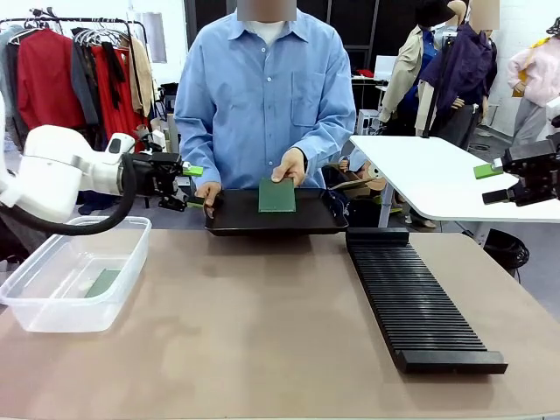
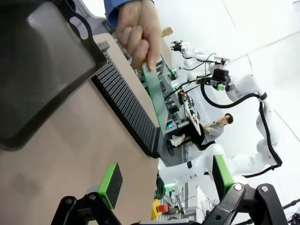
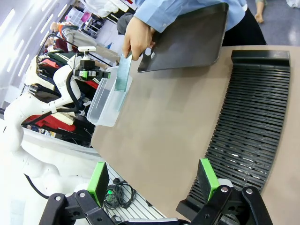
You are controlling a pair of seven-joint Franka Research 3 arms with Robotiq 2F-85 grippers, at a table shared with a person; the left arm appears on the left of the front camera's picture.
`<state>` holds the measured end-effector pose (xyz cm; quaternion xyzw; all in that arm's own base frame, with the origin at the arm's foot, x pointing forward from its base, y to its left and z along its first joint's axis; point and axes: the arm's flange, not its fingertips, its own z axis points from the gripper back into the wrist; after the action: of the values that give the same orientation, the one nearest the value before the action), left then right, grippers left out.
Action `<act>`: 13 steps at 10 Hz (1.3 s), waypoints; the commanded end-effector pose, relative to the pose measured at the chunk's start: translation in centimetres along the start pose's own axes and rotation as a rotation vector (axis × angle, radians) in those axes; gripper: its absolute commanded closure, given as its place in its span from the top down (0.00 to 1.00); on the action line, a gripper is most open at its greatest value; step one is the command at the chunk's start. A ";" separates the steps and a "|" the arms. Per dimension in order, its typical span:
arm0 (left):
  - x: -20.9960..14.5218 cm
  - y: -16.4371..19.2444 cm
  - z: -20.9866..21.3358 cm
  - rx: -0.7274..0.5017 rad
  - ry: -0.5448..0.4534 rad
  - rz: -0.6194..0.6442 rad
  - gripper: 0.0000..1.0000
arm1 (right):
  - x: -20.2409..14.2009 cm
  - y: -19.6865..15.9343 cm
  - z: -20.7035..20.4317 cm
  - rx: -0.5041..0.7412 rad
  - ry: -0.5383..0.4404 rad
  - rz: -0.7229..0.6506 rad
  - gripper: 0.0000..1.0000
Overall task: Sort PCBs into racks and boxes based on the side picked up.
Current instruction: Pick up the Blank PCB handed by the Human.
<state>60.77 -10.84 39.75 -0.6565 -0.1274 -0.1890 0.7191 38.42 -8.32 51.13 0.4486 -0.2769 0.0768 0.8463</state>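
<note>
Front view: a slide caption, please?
Person's hand holds a PCB by the black tray; left fingers and right fingers hover open; clear tub and slotted rack on table.

This is a robotics lab in an open workroom. A white jointed robot arm (image 1: 61, 171) reaches in at nine o'clock over a broad brown-topped worktable (image 1: 262, 350), where a long black plastic rack with narrow parallel slots (image 1: 416, 297) lies at four o'clock. A white-topped side table (image 1: 420, 175) stands at two o'clock, and a black metal rail hung with red and grey garments (image 1: 79, 61) at ten o'clock. The left wrist view shows a red push-button on a yellow box (image 2: 161, 207) at six o'clock. In the right wrist view, coiled black cables (image 3: 117, 194) lie at seven o'clock.
</note>
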 end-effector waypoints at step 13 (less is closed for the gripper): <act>2.2 5.0 -14.0 -0.093 -0.101 -0.045 1.00 | 0.4 0.2 -0.2 0.019 -0.023 0.004 1.00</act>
<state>64.65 -24.28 35.04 -0.6950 -0.1488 -0.1738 0.6817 38.42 -8.33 51.13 0.4485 -0.2769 0.0767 0.8463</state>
